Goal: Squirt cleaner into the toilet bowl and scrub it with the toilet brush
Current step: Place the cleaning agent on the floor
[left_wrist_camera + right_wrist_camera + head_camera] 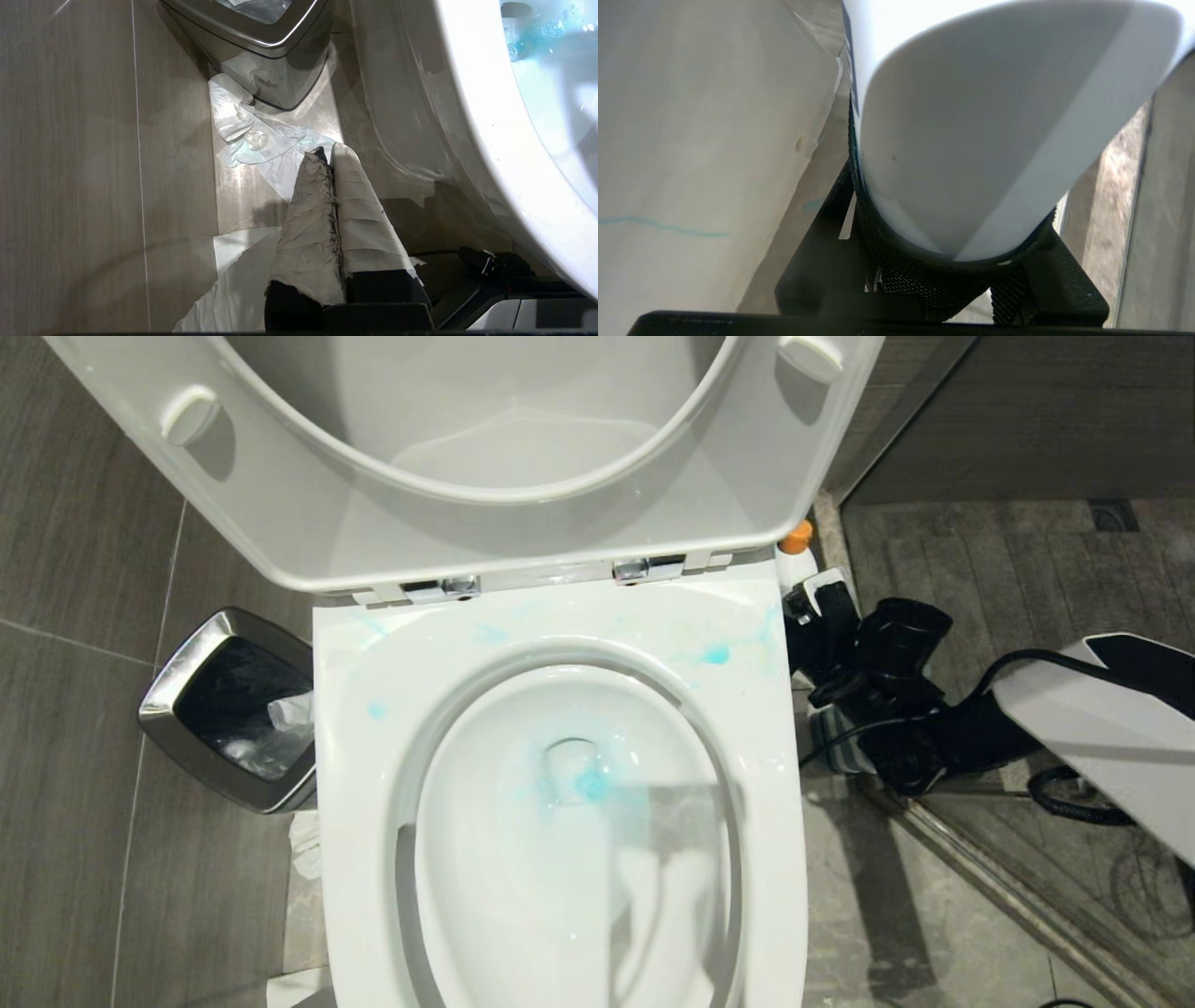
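The bowl [560,821] is open, with its lid [467,457] up. Blue cleaner [590,784] is seen at the drain and smeared on the rim. A white bottle [971,116] is gripped by the right pincer [822,616], low beside the bowl. The left pincer [329,156] is shut and empty, near the bin [261,32].

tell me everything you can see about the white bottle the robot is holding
The white bottle is smooth, glossy plastic with a rounded body and an orange cap. The right gripper clasps it between black mesh-padded fingers, holding it beside the toilet bowl, at its right rear corner, low over the floor. Its body fills the right wrist view; in the head view only the cap and neck show above the gripper. A dark strip, perhaps a label edge, runs down one side.
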You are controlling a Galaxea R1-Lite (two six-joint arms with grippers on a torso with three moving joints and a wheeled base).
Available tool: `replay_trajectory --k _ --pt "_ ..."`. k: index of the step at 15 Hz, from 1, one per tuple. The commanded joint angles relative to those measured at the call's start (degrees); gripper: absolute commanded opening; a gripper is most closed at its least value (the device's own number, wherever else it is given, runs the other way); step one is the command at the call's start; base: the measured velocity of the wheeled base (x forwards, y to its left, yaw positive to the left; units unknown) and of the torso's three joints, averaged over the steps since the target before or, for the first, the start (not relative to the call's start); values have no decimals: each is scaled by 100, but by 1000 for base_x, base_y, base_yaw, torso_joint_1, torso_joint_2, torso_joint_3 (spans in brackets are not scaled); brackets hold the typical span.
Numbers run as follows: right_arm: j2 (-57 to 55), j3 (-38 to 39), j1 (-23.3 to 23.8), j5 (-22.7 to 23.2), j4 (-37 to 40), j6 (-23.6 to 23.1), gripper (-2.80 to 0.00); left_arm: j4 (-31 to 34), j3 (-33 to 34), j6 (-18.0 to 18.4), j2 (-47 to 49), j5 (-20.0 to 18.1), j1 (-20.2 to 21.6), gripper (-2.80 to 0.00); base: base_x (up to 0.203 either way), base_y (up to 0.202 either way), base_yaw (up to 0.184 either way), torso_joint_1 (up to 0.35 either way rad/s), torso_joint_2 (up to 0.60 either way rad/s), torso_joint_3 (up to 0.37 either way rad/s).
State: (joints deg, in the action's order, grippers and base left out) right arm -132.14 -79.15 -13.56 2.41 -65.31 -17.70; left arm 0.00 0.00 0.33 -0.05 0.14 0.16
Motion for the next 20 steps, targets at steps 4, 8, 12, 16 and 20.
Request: replay_trajectory --k 4,8,12,16,20 --pt "-887 -783 -7 -1 -61 -61 -280 0 0 2 5 3 2 -280 0 0 0 0 0 0" --pt "-1329 -1402 2 -43 -52 -59 -280 0 0 -6 5 3 -7 -280 0 0 0 0 0 0" --pt "-1428 -1551 11 -110 34 -88 -280 0 0 -7 5 3 -6 -280 0 0 0 0 0 0" --pt "-1508 -1568 46 -197 10 -287 -280 0 0 -7 5 3 0 -280 0 0 0 0 0 0" --pt "-1578 -1692 46 -197 18 -287 0 0 0 -7 5 3 -4 -280 0 0 0 0 0 0"
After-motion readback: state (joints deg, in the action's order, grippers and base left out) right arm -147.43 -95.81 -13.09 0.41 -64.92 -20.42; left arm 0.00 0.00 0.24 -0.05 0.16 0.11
